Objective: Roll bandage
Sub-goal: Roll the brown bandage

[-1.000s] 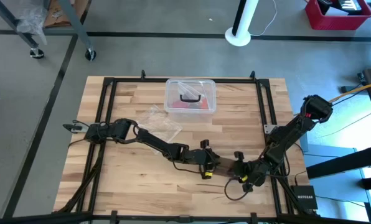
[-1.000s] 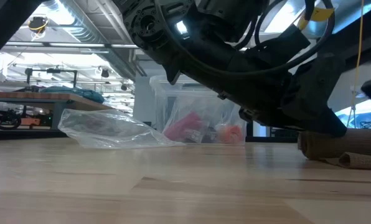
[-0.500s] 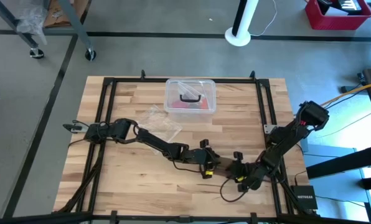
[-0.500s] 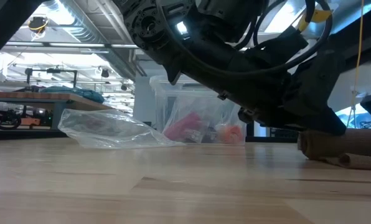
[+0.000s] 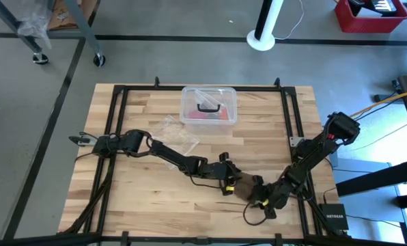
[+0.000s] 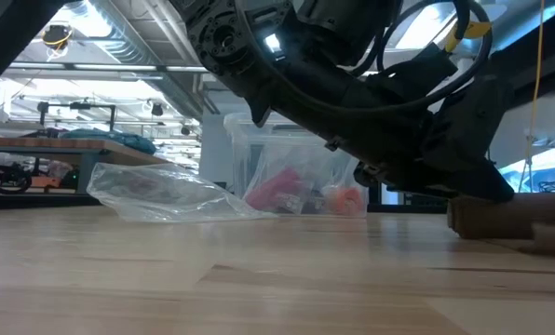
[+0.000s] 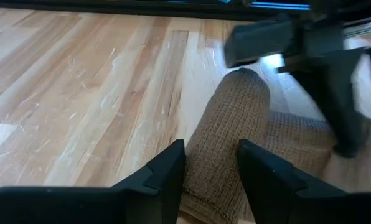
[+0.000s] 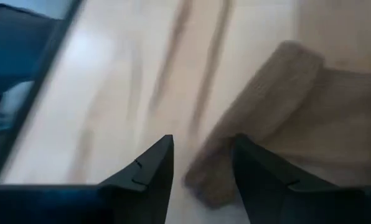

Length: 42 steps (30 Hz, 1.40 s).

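Note:
The dull brown bandage [image 5: 244,185] lies near the table's near edge, right of centre. Most of it is rolled into a short roll [image 7: 226,134], and a loose flat part [image 7: 297,140] lies beside the roll on the wood. The roll also shows in the low view [image 6: 492,219]. My left gripper [image 7: 211,168] comes from the left and is shut on the roll. My right gripper [image 8: 201,165] is open, low over the loose part's edge [image 8: 235,155], and in the high view [image 5: 260,197] it stands right beside the roll. My left gripper pinches the roll's near end [image 7: 210,177] between its two fingers, one on each side. The fingers come nearly level from the table's left and lie along the roll. The roll rests on the table. My right gripper: I cannot tell whether its fingers touch the bandage.
A clear plastic box with a black handle [image 5: 208,106] stands at the far middle, and a clear thin bag [image 5: 176,133] lies just left of and in front of it. Both show in the low view behind the arms, box [image 6: 296,177] and bag [image 6: 161,195]. A black frame [image 5: 289,137] borders the table.
My right gripper has moved a little toward the table's near edge, still beside the bandage and my left gripper. In the high view it now covers part of the bandage's loose end. My left gripper and the roll have stayed in place.

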Available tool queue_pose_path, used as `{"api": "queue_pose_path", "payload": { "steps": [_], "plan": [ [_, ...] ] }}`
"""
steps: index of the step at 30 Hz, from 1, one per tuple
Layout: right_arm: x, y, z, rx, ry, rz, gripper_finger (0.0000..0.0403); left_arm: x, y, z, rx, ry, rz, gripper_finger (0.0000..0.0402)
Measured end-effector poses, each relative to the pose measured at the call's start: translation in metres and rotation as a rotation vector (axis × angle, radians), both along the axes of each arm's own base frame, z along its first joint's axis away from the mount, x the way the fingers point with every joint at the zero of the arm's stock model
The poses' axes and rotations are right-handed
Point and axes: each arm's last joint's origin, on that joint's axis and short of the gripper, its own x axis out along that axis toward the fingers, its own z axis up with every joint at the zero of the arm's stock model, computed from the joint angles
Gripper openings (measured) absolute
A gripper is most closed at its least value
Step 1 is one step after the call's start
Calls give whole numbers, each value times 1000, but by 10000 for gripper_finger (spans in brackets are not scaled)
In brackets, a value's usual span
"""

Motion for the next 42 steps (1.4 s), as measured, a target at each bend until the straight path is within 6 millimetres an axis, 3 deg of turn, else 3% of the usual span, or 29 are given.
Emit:
{"api": "queue_pose_path", "payload": {
  "steps": [14,19,22,25,42],
  "plan": [
    [3,8,15,120,29,57,160,0,1,-1,-13,7,8,140],
    [7,3,24,-80,-21,-83,160,0,1,-1,-18,5,10,140],
    [5,-6,21,-238,-30,-174,160,0,0,-1,-28,4,14,140],
    [2,-13,16,-285,-11,-217,160,0,0,-1,-31,4,15,140],
    [6,-7,15,-137,7,-151,160,0,0,0,-42,1,20,140]
  ]
}}
